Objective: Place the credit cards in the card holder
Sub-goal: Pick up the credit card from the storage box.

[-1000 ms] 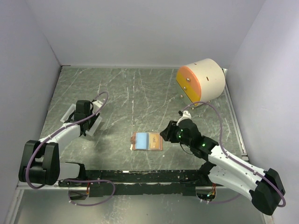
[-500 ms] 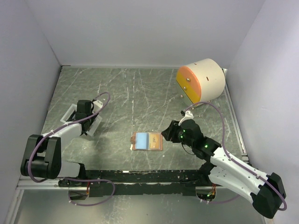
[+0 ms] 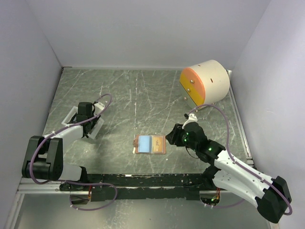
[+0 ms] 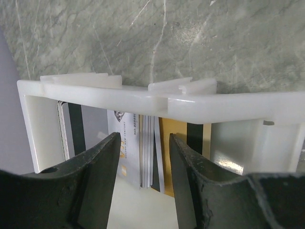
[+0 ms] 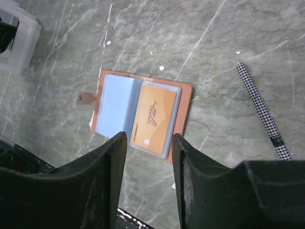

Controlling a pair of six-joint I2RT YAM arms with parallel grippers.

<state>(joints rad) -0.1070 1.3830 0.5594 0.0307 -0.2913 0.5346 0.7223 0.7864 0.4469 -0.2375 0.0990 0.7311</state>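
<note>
The salmon card holder [image 3: 150,144] lies open on the table, a light blue card [image 5: 114,105] in its left pocket and an orange card [image 5: 155,117] in its right. My right gripper [image 5: 148,157] is open and empty above its near right edge; in the top view it [image 3: 170,138] sits just right of the holder. My left gripper [image 4: 143,167] is open inside the white tray [image 4: 143,98], its jaws either side of several upright credit cards [image 4: 145,143], among them a white one, a dark one and an amber one. In the top view it [image 3: 85,114] is over the tray [image 3: 96,130].
A big cream cylinder with an orange face [image 3: 205,82] lies at the back right. A thin black-and-white checked stick [image 5: 263,110] lies on the table right of the holder. Grey walls close in the left, back and right sides.
My left gripper has barely moved over the tray. My right gripper has barely moved beside the holder. The holder and its cards have not moved.
</note>
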